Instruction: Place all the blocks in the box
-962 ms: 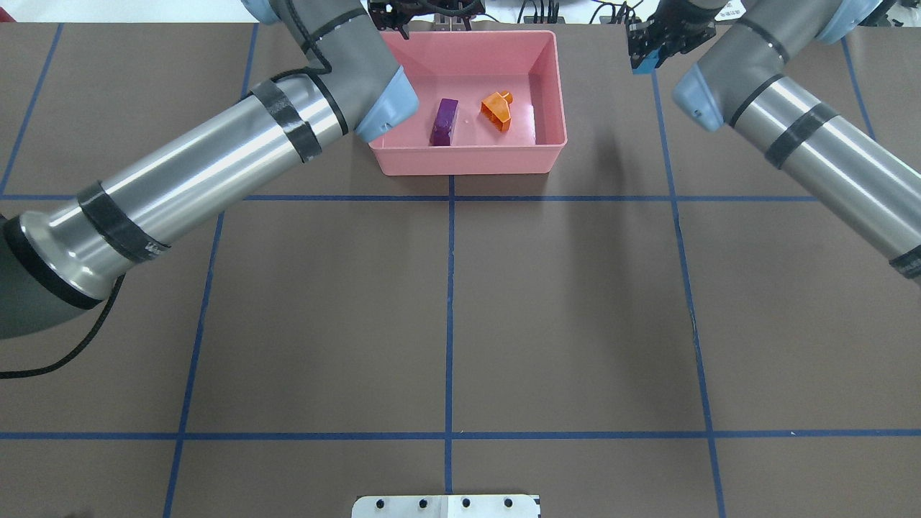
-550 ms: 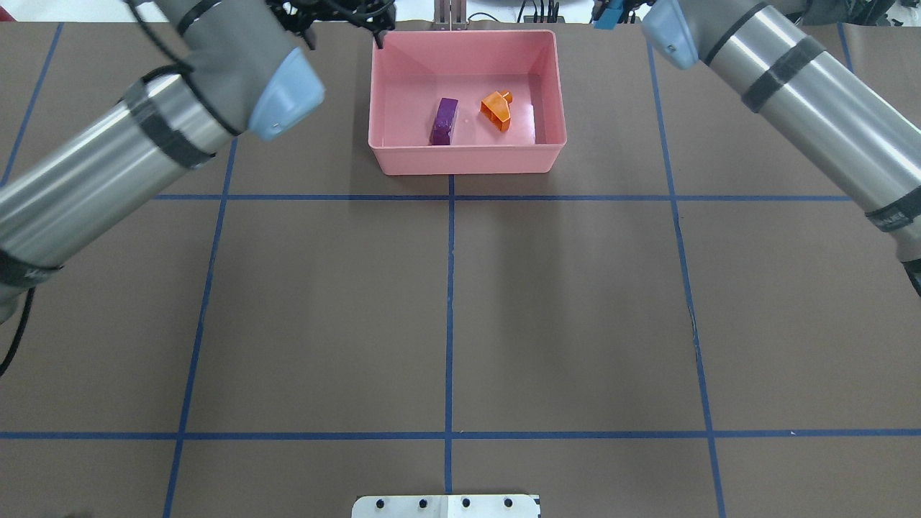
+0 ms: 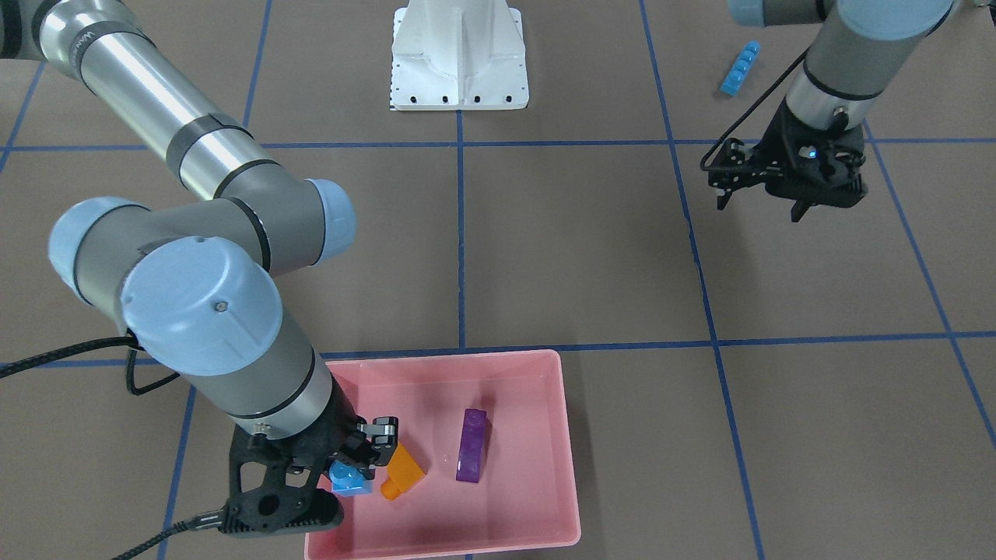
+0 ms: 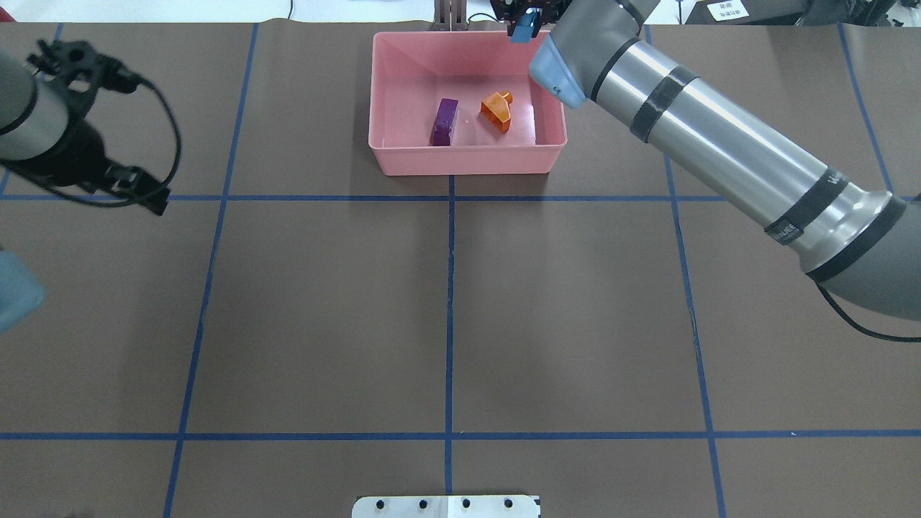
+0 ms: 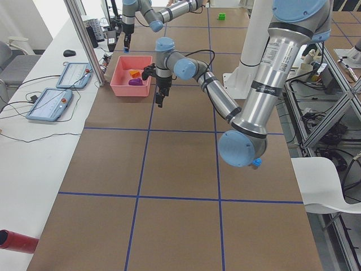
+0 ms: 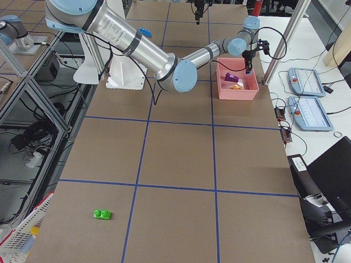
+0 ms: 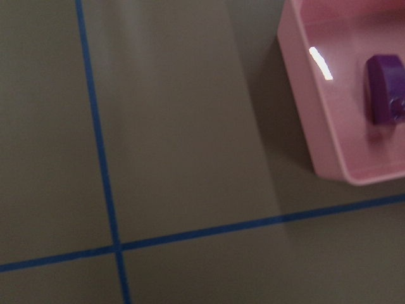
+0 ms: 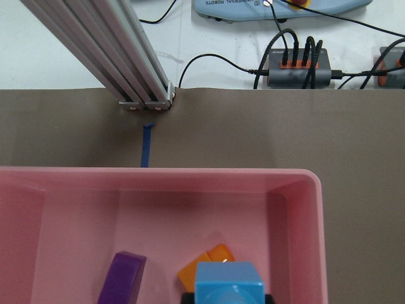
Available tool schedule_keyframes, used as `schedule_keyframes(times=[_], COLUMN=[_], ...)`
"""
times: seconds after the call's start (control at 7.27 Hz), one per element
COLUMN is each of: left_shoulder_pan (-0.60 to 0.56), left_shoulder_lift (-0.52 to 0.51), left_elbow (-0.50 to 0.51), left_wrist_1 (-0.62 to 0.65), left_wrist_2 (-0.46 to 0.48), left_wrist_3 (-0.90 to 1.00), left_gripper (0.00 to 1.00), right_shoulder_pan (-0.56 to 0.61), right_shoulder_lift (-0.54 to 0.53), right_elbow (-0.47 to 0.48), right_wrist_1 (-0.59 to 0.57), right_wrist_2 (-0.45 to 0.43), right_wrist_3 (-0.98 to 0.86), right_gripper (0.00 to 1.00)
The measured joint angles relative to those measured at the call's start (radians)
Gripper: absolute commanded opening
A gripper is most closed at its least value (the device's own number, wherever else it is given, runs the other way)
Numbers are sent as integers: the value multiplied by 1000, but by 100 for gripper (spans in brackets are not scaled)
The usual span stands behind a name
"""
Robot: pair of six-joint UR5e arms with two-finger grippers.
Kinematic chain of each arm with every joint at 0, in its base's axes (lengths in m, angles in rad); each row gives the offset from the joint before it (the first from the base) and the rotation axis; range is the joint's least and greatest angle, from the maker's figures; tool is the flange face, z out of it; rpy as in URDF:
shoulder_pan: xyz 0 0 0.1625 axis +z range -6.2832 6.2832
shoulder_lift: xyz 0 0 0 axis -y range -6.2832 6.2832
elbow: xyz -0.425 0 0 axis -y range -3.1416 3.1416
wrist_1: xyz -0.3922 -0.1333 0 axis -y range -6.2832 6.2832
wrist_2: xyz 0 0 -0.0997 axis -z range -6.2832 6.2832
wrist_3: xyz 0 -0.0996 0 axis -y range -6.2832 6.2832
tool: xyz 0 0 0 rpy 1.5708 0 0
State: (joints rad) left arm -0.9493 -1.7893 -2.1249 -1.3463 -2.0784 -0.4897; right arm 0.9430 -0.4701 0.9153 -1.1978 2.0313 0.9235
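The pink box [image 4: 468, 164] stands at the table's far middle. In it lie the narrow purple block [image 4: 445, 122] and the orange sloped block [image 4: 496, 111]. My right gripper [image 3: 352, 470] is shut on the small light-blue cube [image 3: 350, 477] and holds it above the box, next to the orange block; the right wrist view shows the cube [image 8: 229, 285] over the box [image 8: 304, 209]. My left gripper [image 3: 759, 208] is open and empty, above bare table on my left. The long light-blue bar [image 3: 739, 68] lies near my left side. The green block [image 6: 102, 214] lies far off on my right.
The white robot base [image 3: 459, 54] sits at the near table edge. An aluminium post [image 8: 126, 69] stands just behind the box. Control tablets [image 6: 310, 104] and cables lie on the side bench beyond it. Blue tape lines grid the brown table.
My right arm swung left, carrying the light-blue cube from right of the box to over its far right part. My left arm swung away from the box to the left.
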Motion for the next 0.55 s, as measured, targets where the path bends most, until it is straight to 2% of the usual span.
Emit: schedule_keyframes(times=[0.28,0.41,0.55], left_shoulder_pan=[21,79,169], left_shoulder_lift=[229,352,487], left_elbow=[-129,-152,-158], left_wrist_1=[-39,-154,-325], left_wrist_2=[-8,-12,-1], left_wrist_3=[40,-23,-130], left_gripper=[100,100,100], right_shoulder_pan=[-32,-39,-43], right_shoulder_lift=[7,8,8], right_elbow=[-51,-57,-58], right_wrist_1=[88,98,101], right_wrist_2=[-55,-68,-77], right_wrist_3=[45,58,73], right_gripper=[84,99,99])
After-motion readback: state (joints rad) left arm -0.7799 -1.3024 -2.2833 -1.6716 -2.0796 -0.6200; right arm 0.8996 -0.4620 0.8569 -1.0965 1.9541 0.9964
